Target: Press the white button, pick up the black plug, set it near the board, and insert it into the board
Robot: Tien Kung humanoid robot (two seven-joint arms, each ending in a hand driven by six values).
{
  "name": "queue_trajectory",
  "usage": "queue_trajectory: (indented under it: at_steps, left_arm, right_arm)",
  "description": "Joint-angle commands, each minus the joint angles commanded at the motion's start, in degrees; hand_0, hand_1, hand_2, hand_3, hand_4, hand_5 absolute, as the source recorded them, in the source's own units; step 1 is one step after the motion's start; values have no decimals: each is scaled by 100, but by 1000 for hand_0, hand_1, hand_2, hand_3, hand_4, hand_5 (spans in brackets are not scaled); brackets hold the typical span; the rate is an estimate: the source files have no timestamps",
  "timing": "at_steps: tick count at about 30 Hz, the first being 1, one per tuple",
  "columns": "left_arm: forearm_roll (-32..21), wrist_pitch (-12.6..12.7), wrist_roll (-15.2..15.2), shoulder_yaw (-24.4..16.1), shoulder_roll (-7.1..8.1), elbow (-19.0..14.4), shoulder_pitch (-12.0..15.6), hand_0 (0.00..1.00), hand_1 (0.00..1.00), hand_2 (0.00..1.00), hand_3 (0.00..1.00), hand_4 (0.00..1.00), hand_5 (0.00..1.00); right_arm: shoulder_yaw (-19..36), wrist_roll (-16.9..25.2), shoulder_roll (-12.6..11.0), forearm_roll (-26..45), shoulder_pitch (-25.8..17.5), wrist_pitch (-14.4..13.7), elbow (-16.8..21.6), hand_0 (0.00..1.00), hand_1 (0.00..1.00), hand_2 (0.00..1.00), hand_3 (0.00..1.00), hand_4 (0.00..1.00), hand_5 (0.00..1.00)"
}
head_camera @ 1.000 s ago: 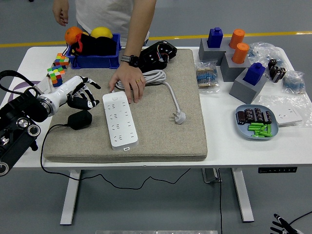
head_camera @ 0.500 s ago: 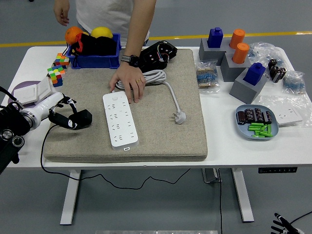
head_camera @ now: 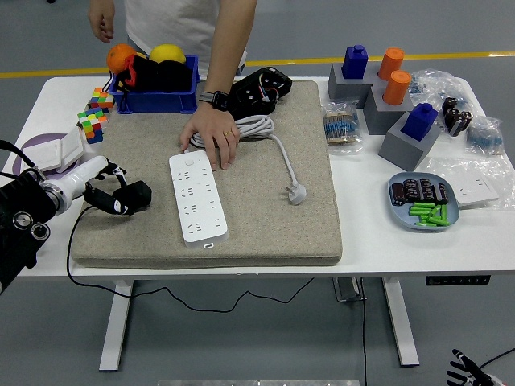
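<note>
The black plug point(head_camera: 134, 195) lies on the grey felt mat point(head_camera: 273, 225) near its left edge, its black cord trailing off the table's front. My left hand point(head_camera: 109, 193) comes in low from the left, with its fingers curled around the plug's left end. The white power strip point(head_camera: 197, 197) lies lengthwise on the mat just right of the plug, with its white button point(head_camera: 190, 161) at the far end. A person's hand point(head_camera: 213, 138) rests flat at the strip's far end, on its white cable. My right hand point(head_camera: 465, 372) hangs below the table at the bottom right, fingers relaxed.
The strip's white plug point(head_camera: 297, 193) lies near the mat's right edge. A blue bin point(head_camera: 157, 98) with fruit and puzzle cubes point(head_camera: 95, 112) stand at the back left. A white switch plate point(head_camera: 60, 153) lies by my left arm. Blue and grey blocks point(head_camera: 406, 129) and a dish of batteries point(head_camera: 424, 203) are at the right.
My left hand dropped from above the mat with spread fingers, came down and left, and curled around the black plug. The person's hand has not moved.
</note>
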Motion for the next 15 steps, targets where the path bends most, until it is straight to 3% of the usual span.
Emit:
queue_trajectory:
  at_steps: [3,4,9,10,15]
  left_arm:
    - [-29,1,18,60,6,78,-59,790,773,686,410,915,2]
    - [-43,7,22,80,9,102,-81,726,611,499,401,859,2]
    - [-214,14,65,152,21,152,-168,726,611,499,401,859,2]
    - [-241,11,80,167,24,154,-182,623,523,457,397,852,2]
    - [-441,-14,110,241,26,171,-226,623,523,457,397,852,2]
  right_arm:
    - [-21,-4,-12,2,-3,-1,0,806,709,696,682,763,595]
    - [-27,-7,-15,2,-4,-1,0,806,709,696,681,763,594]
    - [-47,-6,-19,15,4,1,0,806,709,696,681,763,594]
    - [-54,-5,-20,18,5,2,0,806,709,696,680,763,594]
    - [-73,2,-23,31,11,1,0,806,709,696,680,763,594]
